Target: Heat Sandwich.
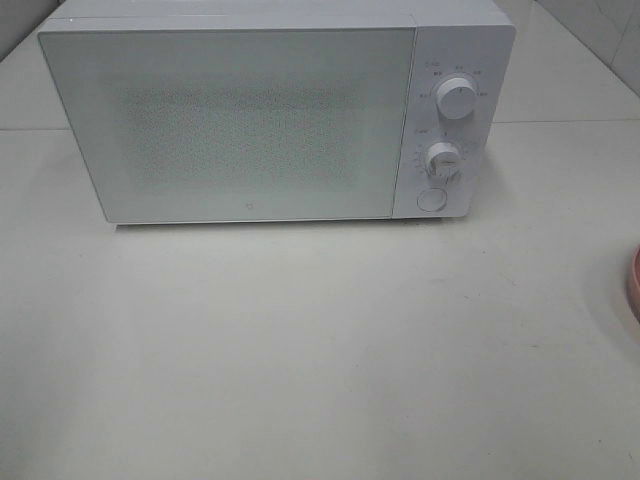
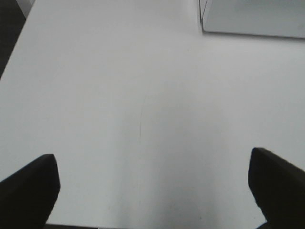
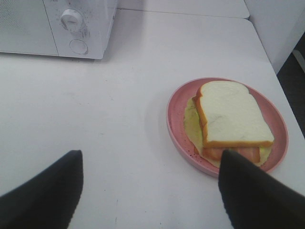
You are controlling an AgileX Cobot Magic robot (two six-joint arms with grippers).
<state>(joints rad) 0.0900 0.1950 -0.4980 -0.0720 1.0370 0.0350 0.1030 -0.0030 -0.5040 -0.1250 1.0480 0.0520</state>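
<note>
Dark fingers (image 3: pixel 43 195) of the right end effector (image 3: pixel 147 191) fill the near corners of the right wrist view, spread wide apart with nothing between them. One finger tip overlaps the near rim of the pink dish (image 3: pixel 174 126) in that view; contact cannot be told. Sandwich (image 3: pixel 231 114): lies on the pink dish, white bread slice on top, orange-pink layer at its edge, pale yellow layer spread underneath onto the dish. Dish sits on the white tabletop (image 3: pixel 95 109), off to the side of the microwave (image 3: pixel 57 26) on its knob side, apart from it.

Exterior high view: microwave (image 1: pixel 250 120) stands at the back of the tabletop (image 1: pixel 300 350), door shut, two round knobs (image 1: pixel 456 97) and a round button (image 1: pixel 430 199) on its right panel. Only a sliver of the pink dish (image 1: pixel 634 285) shows at the right edge.

Left end effector (image 2: pixel 152 191): fingers (image 2: pixel 28 188) wide apart, empty, above bare tabletop (image 2: pixel 119 95); a corner of the microwave (image 2: pixel 248 19) shows beyond.
</note>
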